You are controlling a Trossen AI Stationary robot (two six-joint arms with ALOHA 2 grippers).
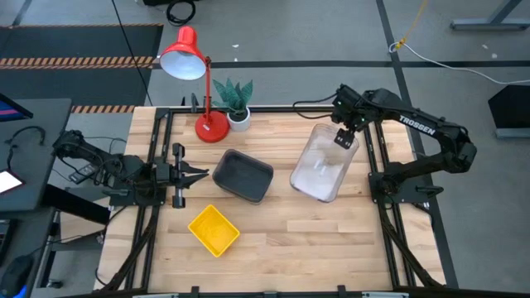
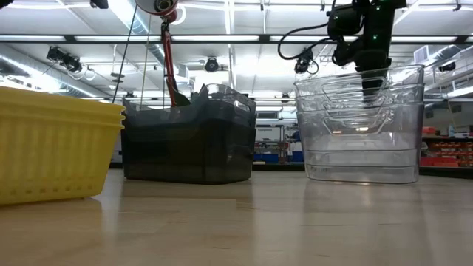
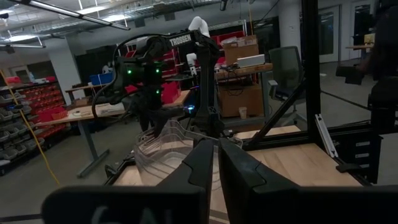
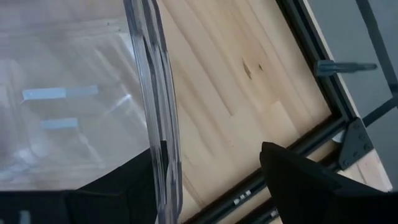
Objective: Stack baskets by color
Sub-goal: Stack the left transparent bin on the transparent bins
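Note:
A nested stack of clear baskets (image 1: 319, 170) (image 2: 362, 133) stands on its base at the table's right. My right gripper (image 1: 344, 139) (image 4: 208, 155) is open and points down over the stack's far right rim (image 4: 155, 93), one finger inside the stack and one outside. Dark grey baskets (image 1: 243, 175) (image 2: 188, 140) sit nested at the table's middle. Yellow baskets (image 1: 214, 229) (image 2: 52, 144) sit near the front edge. My left gripper (image 1: 201, 174) (image 3: 217, 165) hangs shut at the table's left, level, with nothing in it. My right gripper straddles the clear stack's far right rim (image 4: 163, 149) from above. The inner finger (image 4: 118, 177) stands close to the wall and the outer finger (image 4: 298, 180) is well apart from it. I cannot tell whether the inner finger touches the wall.
A red lamp (image 1: 199, 83) and a small potted plant (image 1: 236, 103) stand at the far edge. Black frame rails (image 1: 157, 165) (image 1: 377, 157) run along both sides of the table. Bare wood (image 1: 331, 240) lies at the near right.

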